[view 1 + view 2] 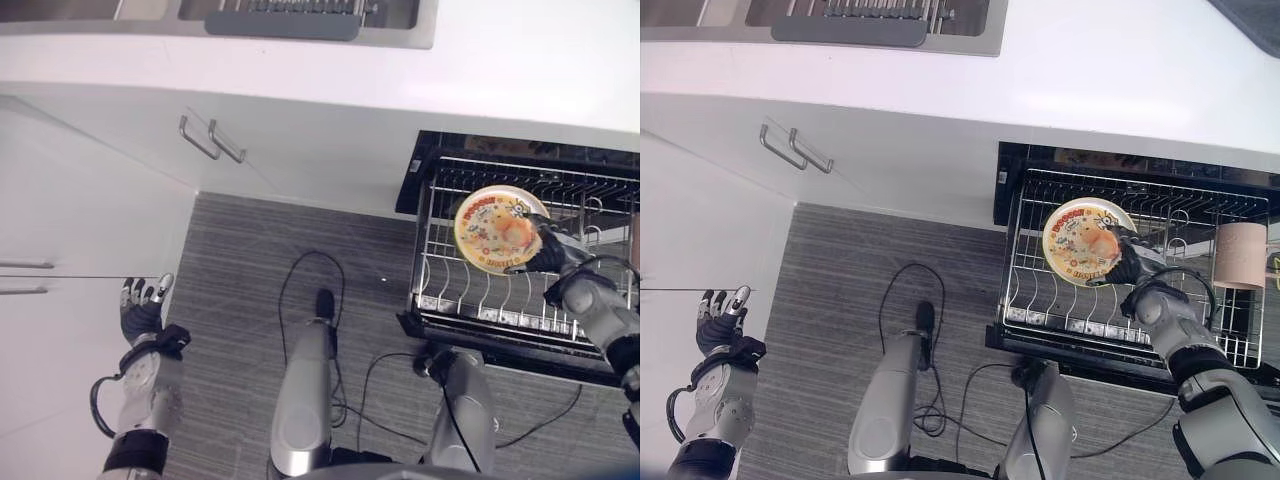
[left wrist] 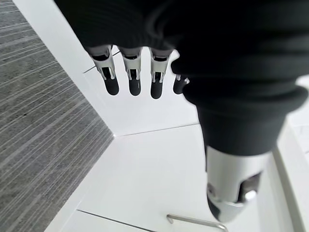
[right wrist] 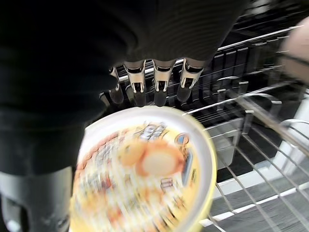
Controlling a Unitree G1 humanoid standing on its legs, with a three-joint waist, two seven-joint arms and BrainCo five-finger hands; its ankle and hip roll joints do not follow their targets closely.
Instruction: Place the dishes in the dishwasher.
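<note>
Left hand: the left hand (image 1: 141,312) hangs at the near left above the grey floor (image 1: 240,300), beside the white cabinet fronts (image 1: 70,220); its fingers are straight and relaxed, holding nothing and touching nothing.
Right hand: the right hand (image 1: 1129,266) is over the pulled-out rack at the right, open at the edge of one plate, not holding it.
Plate: one round plate (image 1: 497,229) with a yellow rim and an orange-and-yellow printed face, at the rack's tines; whether it touches the wires cannot be told.
Rack: one wire dishwasher rack (image 1: 1060,300), drawn out of the dark opening under the counter.
Cup: one pale beige cup (image 1: 1240,256) stands in the rack at its right side, apart from the plate.
Cabinet handles: two metal handles (image 1: 212,140) on the far left cabinet front.
Counter: white counter (image 1: 300,65) farthest, with a sink (image 1: 860,20) set in it.
</note>
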